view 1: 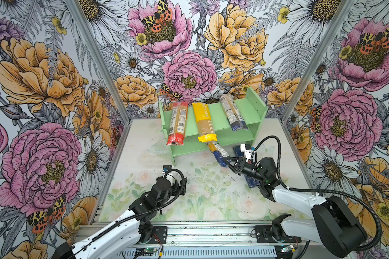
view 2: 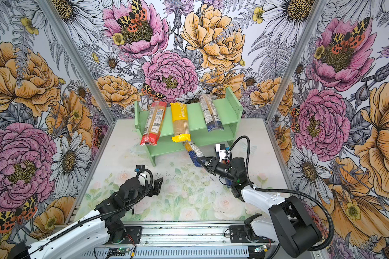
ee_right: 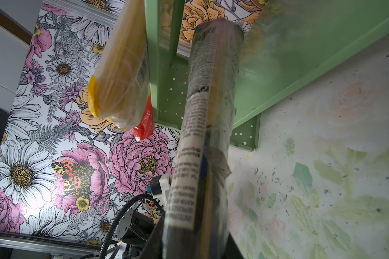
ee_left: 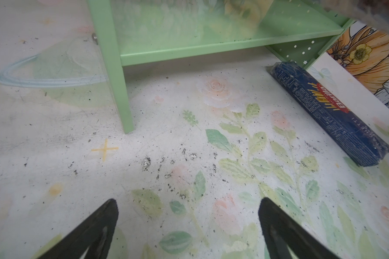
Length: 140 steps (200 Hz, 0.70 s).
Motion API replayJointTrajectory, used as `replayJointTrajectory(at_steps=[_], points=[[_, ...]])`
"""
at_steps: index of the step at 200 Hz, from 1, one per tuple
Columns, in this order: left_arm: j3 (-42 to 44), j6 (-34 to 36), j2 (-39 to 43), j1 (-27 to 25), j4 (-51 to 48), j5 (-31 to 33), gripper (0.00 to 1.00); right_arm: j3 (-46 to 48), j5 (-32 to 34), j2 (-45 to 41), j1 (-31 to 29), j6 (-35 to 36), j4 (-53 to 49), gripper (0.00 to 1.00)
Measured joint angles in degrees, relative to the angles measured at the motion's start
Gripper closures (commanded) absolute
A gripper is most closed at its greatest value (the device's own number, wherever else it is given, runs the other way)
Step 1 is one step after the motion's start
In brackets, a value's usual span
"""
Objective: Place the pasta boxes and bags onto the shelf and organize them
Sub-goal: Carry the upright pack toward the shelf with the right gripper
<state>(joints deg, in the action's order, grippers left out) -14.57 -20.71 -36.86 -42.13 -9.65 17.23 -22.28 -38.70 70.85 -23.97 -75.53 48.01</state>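
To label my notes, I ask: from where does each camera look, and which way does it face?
Both top views: high over the front of the table, looking down and forward at the mint-green two-tier wooden shelf; the left arm and right arm show.
Left wrist: low over the table, facing the shelf's leg and a dark blue Barilla box; the open left gripper shows.
Right wrist: low, looking along the blue-ended clear spaghetti bag towards the shelf; the right gripper clamping it shows.
Shared: every view shows the shelf.
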Motion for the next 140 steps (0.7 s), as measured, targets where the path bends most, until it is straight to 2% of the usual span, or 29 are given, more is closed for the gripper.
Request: replayJointTrajectory(at_steps=[53,140], points=[[0.0,0.0,0.1,0.0,0.0,0.0,0.01,-1.4,3.9,2.7,-1.8,0.4,1.9,1.00],[0.0,0.0,1.7,0.0,0.0,0.0,0.01,-2.9,14.9,8.9,-7.5,0.7,6.1,1.00]])
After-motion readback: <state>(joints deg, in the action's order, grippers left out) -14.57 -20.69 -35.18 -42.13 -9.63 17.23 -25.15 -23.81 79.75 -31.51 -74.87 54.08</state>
